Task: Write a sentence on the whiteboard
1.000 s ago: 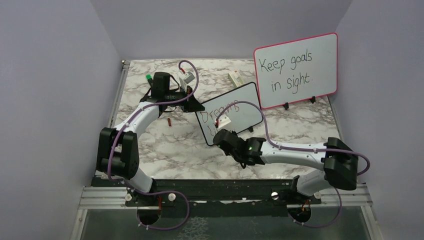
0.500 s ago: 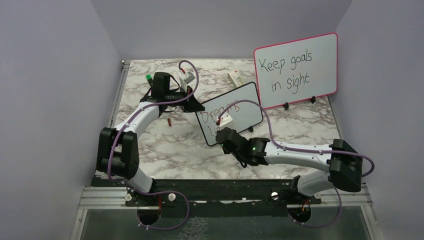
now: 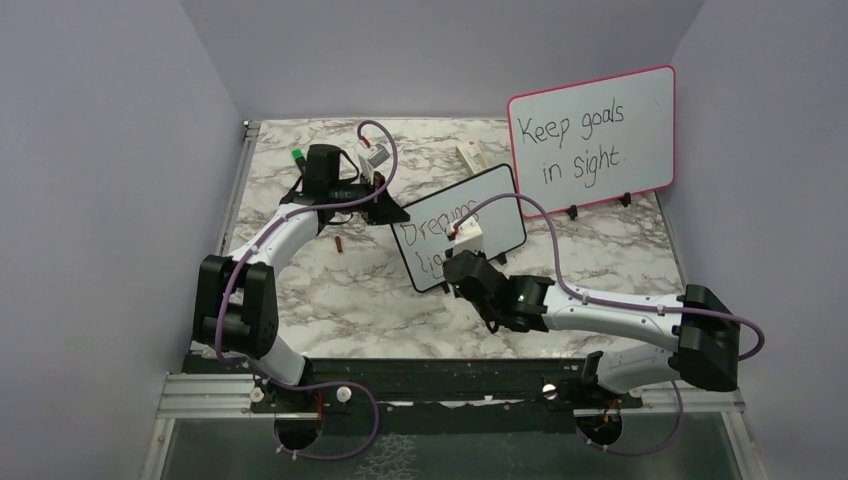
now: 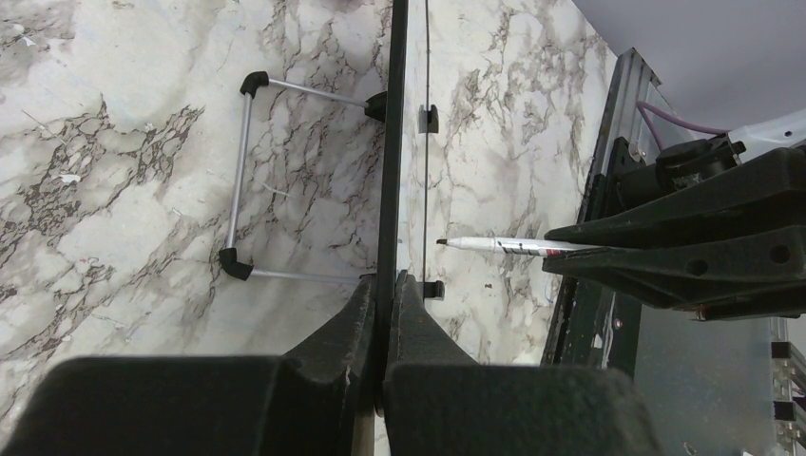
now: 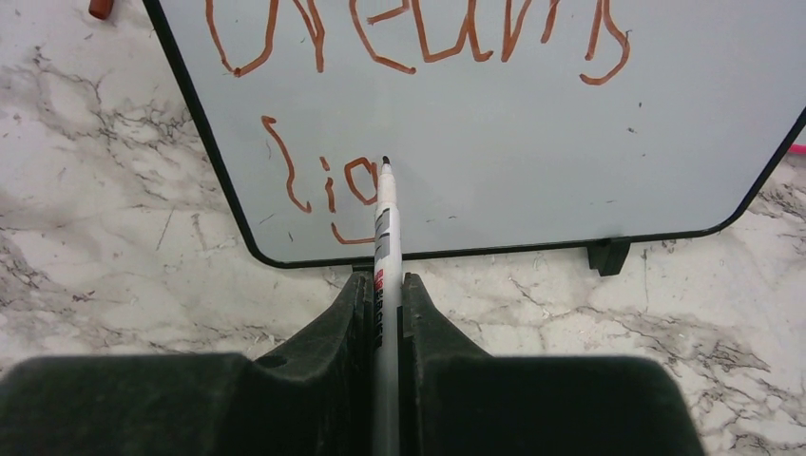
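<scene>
The whiteboard stands upright on the bench, one edge of its frame pinched in the closed left hand. The right hand, facing the board, is clamped on a marker. The marker's long axis points straight at the board, tip just right of the sentence's red "lig". Whether it touches is unclear. The next letters likely run rightward along the board.

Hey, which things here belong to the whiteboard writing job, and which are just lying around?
In use: small black-framed whiteboard, its red sentence, marker, left gripper clamping the board edge, right gripper holding the marker.
Lying about: pink-framed board, small red piece, white block behind the whiteboard.
</scene>
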